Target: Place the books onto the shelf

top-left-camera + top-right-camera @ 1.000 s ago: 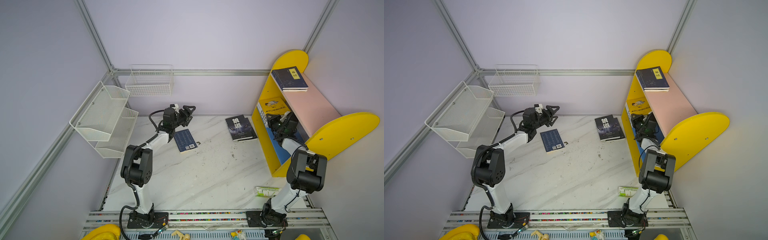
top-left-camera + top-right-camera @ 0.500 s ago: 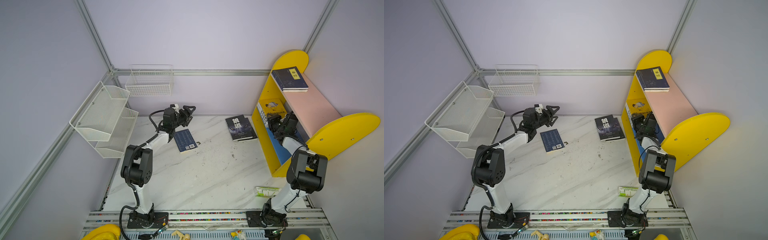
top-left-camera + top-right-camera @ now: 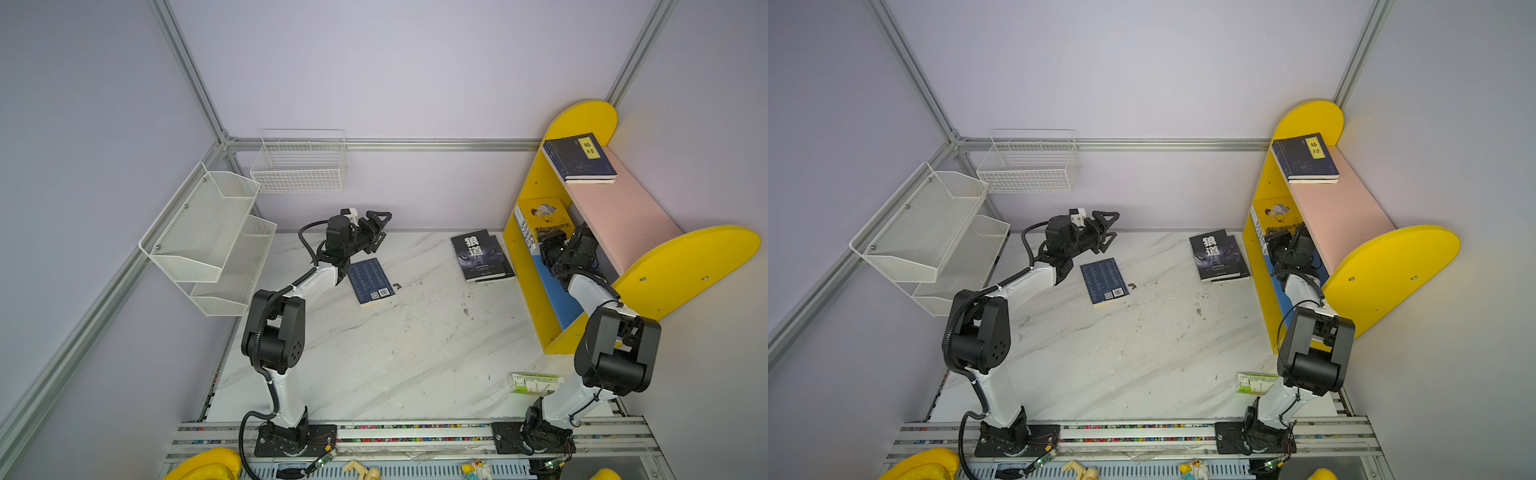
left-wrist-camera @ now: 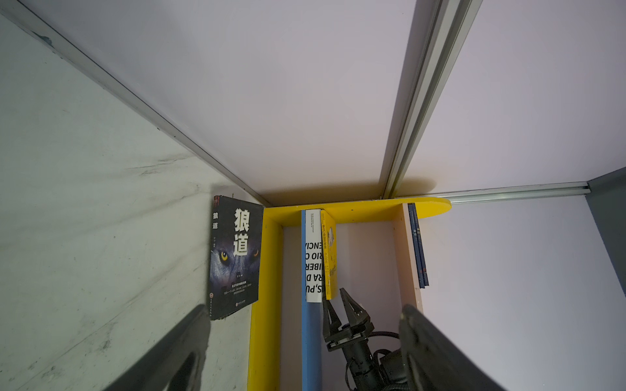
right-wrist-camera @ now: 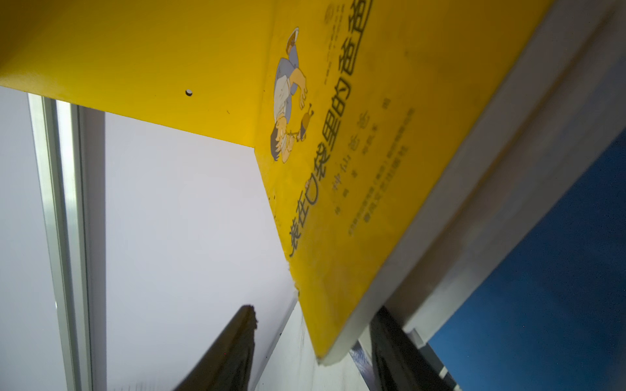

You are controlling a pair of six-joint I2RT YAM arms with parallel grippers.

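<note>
Marble desk (image 3: 415,353) nearest you holds a navy book (image 3: 370,280) near your left gripper (image 3: 384,230), spread wide and empty. Farther, dark books (image 3: 478,253) lie beside the shelf (image 3: 685,266); inside it, your right gripper (image 4: 333,297) stands spread around a corner of the yellow book (image 5: 372,152).

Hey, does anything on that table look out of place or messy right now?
Yes. A small dark scrap lies on the table beside the face-down blue book, which sits crooked. The two wolf-cover books are stacked unevenly, the lower one poking out.
</note>
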